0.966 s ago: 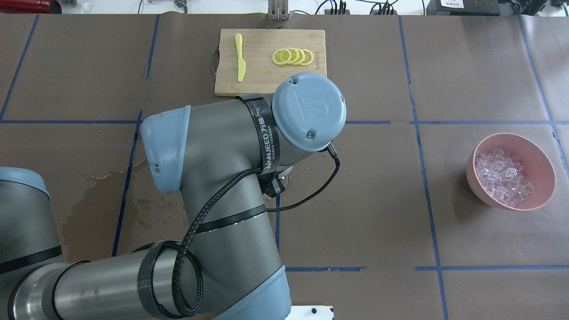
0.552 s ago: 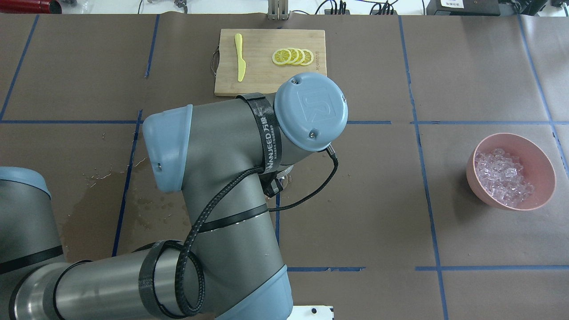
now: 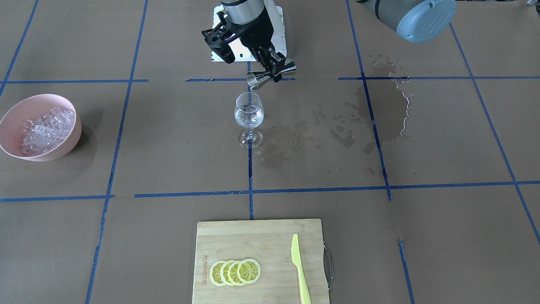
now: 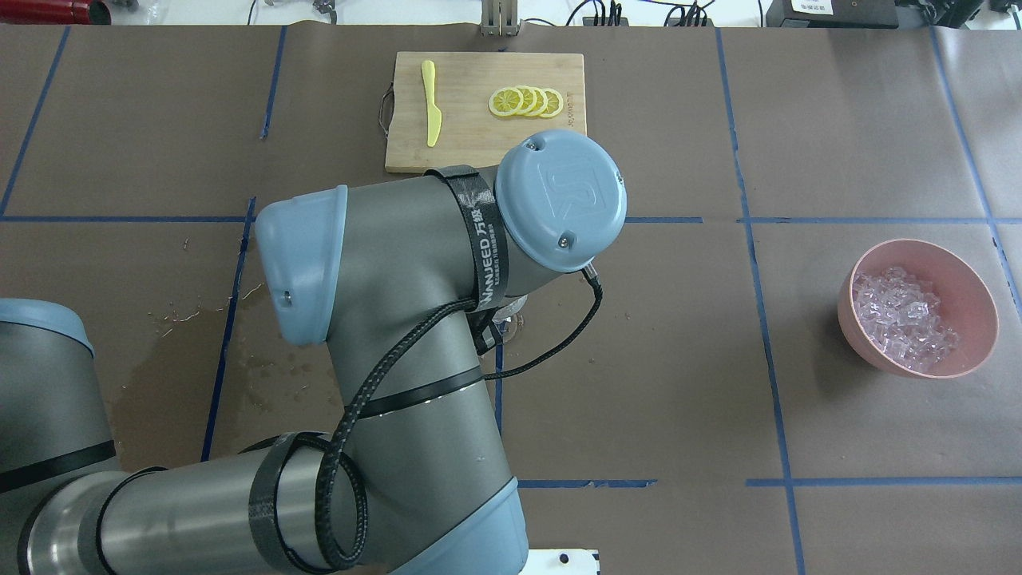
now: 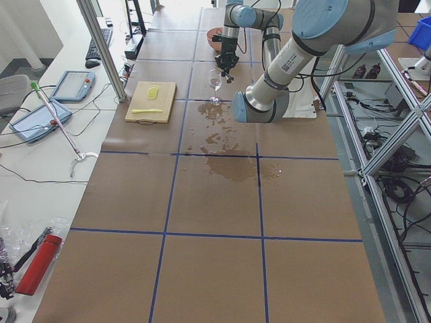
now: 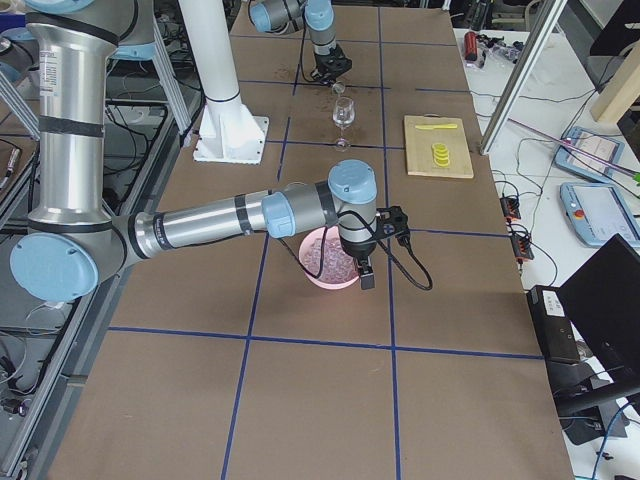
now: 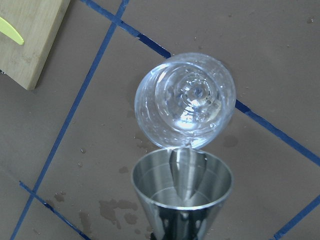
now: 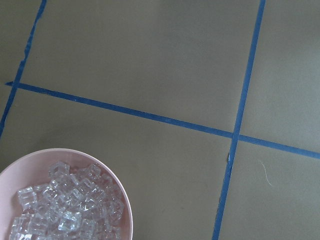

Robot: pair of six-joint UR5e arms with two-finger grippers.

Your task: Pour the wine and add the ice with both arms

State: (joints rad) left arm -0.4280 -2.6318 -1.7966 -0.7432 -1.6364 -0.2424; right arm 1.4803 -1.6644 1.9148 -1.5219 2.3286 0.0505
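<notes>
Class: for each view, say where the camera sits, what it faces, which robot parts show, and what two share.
Front: far side of table, facing back; left hand holds jigger above glass.
Overhead: behind, facing forward, down; left arm.
Left: left end, along table; left arm near.
Right: right end; right arm over bowl.
Left wrist: down on jigger, glass; no hand.
Right wrist: down on ice; no hand.
Shared: front, overhead: board.

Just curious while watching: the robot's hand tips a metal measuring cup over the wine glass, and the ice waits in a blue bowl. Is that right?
Nearly. The bowl holding the ice is pink, not blue, as the front-facing view shows. The rest holds: the left hand tips a metal measuring cup over the wine glass.
</notes>
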